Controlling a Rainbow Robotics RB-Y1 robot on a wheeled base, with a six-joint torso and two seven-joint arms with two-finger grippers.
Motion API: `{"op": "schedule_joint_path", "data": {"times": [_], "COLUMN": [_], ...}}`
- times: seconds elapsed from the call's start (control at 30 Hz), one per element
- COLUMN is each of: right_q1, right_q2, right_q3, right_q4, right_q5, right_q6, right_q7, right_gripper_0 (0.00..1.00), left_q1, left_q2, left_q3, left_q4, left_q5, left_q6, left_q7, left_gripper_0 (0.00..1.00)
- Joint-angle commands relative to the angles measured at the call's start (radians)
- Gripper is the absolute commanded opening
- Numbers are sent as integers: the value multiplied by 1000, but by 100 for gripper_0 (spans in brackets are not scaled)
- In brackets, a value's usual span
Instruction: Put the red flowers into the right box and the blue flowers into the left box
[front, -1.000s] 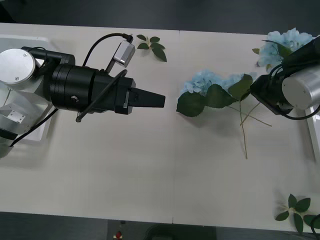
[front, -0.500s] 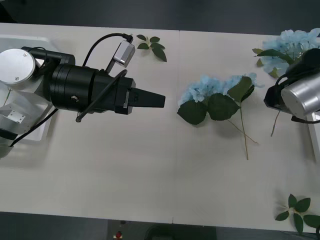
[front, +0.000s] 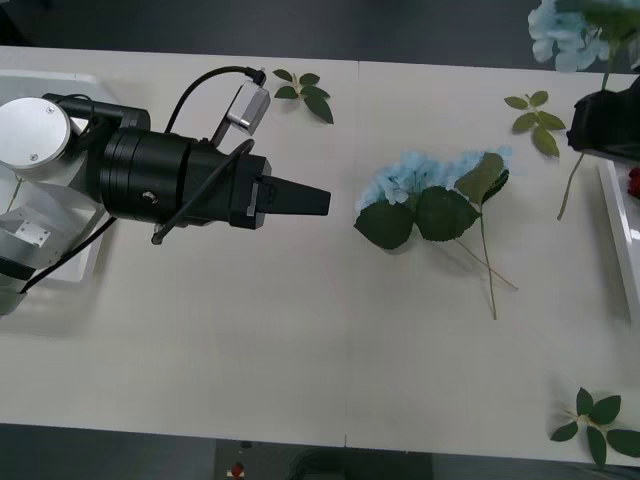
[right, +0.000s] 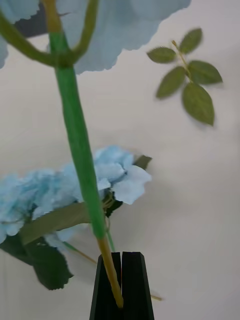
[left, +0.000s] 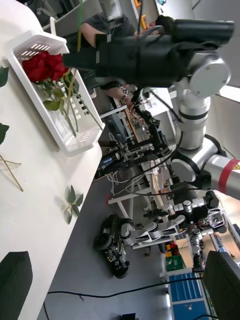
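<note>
Pale-blue flowers (front: 575, 28) hang from our right claw (right: 121, 285), clamped on the stem's lower end, at the far right of the tabletop (front: 300, 340); the left box (front: 60, 85) lies far leftward; our left claw (front: 318, 199), wide open, waits mid-tabletop.

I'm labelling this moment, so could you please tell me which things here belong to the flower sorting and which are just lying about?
Part of the job:
- blue flower, stem pinched in the right gripper
- blue flowers lying mid-table
- red flowers in the right box
- left box, beside the left gripper

Lying about:
- leaf sprigs
</note>
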Motion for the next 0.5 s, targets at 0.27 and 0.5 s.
{"op": "schedule_joint_path", "data": {"times": [0.27, 0.5], "right_q1": [-13, -97], "right_q2": [-121, -164], "right_q3": [-82, 16], "right_q4": [-70, -85], "right_q5": [-503, -702], "right_q6": [-232, -259], "right_q7": [332, 443], "right_gripper_0": [0, 0], "left_q1": [11, 56], "left_q2": [15, -8], "left_q3": [7, -7], "left_q4": [-22, -2], "left_q5": [13, 34], "left_q6": [-5, 1], "left_q7": [28, 31], "left_gripper_0": [100, 100]}}
